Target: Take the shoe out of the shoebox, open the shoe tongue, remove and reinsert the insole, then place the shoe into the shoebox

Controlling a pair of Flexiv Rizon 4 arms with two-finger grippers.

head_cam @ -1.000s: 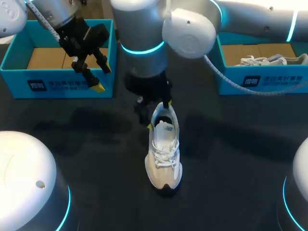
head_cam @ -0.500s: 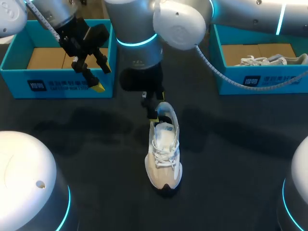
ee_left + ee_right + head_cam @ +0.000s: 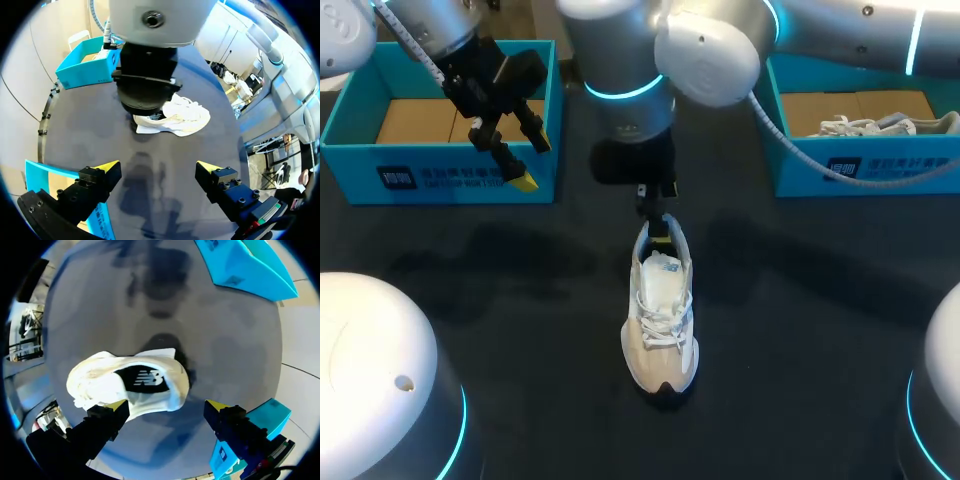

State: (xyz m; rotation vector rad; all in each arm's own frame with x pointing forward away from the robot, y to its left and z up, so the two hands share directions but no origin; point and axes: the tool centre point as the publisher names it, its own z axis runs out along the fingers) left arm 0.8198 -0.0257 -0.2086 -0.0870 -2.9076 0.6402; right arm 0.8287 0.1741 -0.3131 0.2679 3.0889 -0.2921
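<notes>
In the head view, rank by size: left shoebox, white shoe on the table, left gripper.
1. left shoebox, clearly largest.
2. white shoe and left gripper look alike; the gripper hangs nearer the camera, so I won't rank them.

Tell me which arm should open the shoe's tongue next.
Right, probably. The right arm's open jaws hang at the white sneaker's heel opening. The left arm's open jaws hang by the left shoebox's front wall, away from the sneaker.

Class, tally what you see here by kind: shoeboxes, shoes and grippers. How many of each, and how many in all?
Shoeboxes: 2, left shoebox, right shoebox.
Shoes: 2, table shoe, boxed shoe.
Grippers: 2, left gripper, right gripper.
Total: 6.
</notes>
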